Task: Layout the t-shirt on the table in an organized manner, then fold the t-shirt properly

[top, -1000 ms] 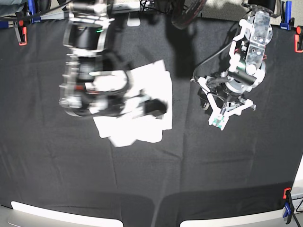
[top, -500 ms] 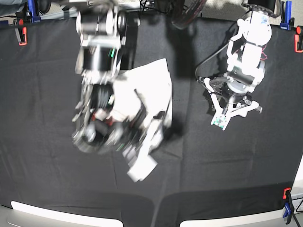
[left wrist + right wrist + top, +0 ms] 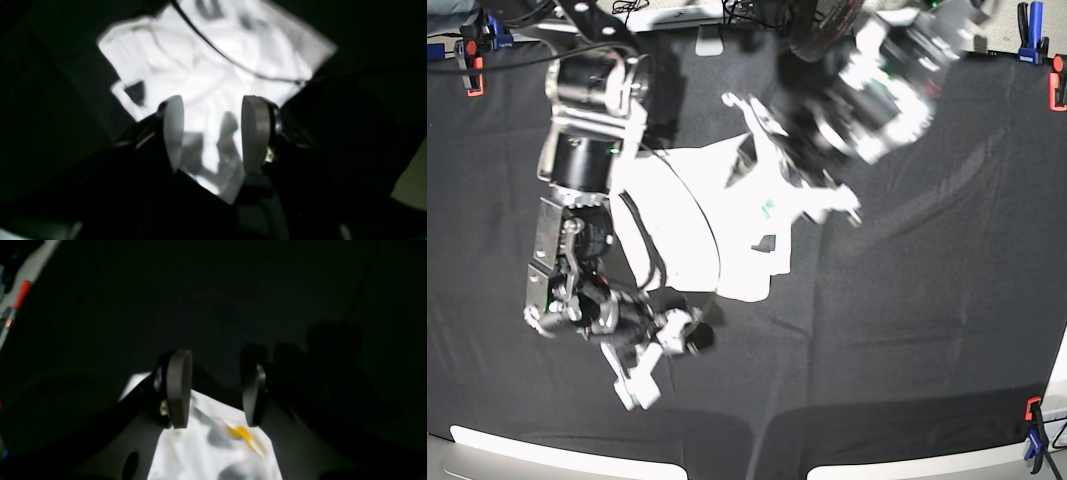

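Since half a second ago the left gripper has swung in over the t-shirt, which lies crumpled mid-bench, nearer the far edge. Both grippers' fingers stand apart, holding nothing; the right gripper hovers toward the near edge of the bench.

A robotics lab: clamps pin black cloth beneath two arms.

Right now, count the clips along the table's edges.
5 clips show in the base view: two top left, two top right, one bottom right. Arms may hide others.
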